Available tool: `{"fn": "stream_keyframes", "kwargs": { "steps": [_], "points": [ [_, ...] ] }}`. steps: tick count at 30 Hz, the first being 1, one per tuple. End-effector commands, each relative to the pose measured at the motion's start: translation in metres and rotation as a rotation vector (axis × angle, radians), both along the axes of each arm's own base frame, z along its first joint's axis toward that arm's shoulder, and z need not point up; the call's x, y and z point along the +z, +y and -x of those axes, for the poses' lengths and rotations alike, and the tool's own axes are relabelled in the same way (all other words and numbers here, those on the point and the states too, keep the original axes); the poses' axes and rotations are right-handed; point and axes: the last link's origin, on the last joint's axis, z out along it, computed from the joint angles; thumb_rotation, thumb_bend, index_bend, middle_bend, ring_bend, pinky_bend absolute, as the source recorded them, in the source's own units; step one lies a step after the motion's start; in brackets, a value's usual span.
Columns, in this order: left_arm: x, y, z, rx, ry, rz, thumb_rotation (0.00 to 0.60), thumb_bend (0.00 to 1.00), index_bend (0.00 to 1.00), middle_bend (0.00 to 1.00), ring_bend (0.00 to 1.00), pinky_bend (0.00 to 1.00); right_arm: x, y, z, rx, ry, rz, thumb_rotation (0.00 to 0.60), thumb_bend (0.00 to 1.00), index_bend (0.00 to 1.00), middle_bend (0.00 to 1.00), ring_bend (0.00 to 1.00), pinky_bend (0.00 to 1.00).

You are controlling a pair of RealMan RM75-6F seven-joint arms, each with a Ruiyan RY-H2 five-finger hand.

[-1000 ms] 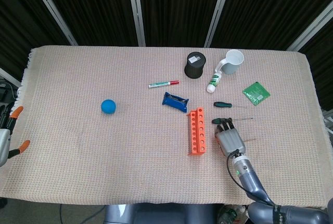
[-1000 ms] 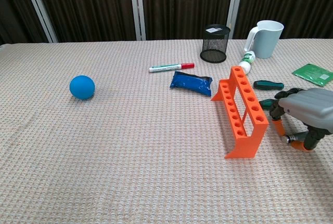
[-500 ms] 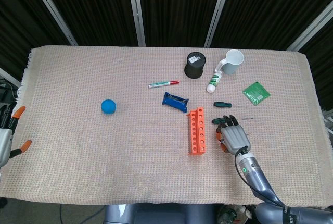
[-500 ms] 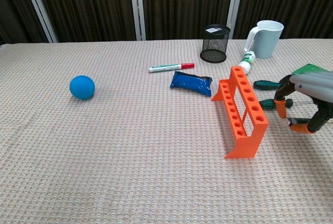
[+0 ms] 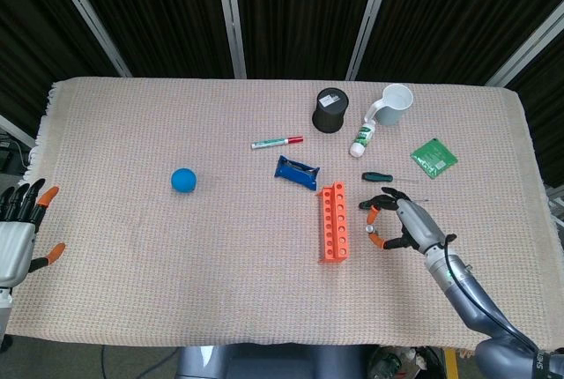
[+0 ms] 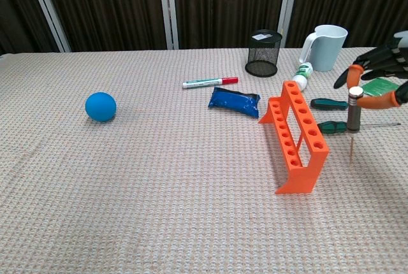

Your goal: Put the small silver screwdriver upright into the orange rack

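Chest view: right hand [image 6: 381, 76] raised off the table, orange-tipped fingers [image 6: 355, 74] pinching the small silver screwdriver [image 6: 354, 116] near its top; tool hangs upright, thin tip pointing down at the cloth. Orange rack [image 6: 297, 135] sits just left of the fingers, not touching the tool. Two green-handled screwdrivers [image 6: 329, 104] lie on the table between rack and fingers, behind the held tool. Green packet [image 6: 381, 86] partly hidden behind the fingers. Head view: left hand [image 5: 18, 231] at the left table edge, fingers spread, holding nothing, well apart from everything.
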Motion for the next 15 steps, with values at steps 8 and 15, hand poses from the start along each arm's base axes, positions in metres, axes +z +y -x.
{"fn": "stream_keyframes", "kwargs": {
  "steps": [8, 15],
  "points": [
    [0.001, -0.003, 0.001, 0.006, 0.0, 0.004, 0.6, 0.19, 0.11, 0.0, 0.0, 0.0, 0.045, -0.006, -0.014, -0.034, -0.348, -0.089, 0.6, 0.44, 0.64, 0.28, 0.07, 0.01],
    [0.0, -0.003, 0.001, 0.01, 0.0, 0.011, 0.6, 0.19, 0.11, 0.0, 0.0, 0.0, 0.054, -0.009, -0.019, -0.021, -0.425, -0.1, 0.6, 0.44, 0.64, 0.28, 0.07, 0.01]
  ]
}}
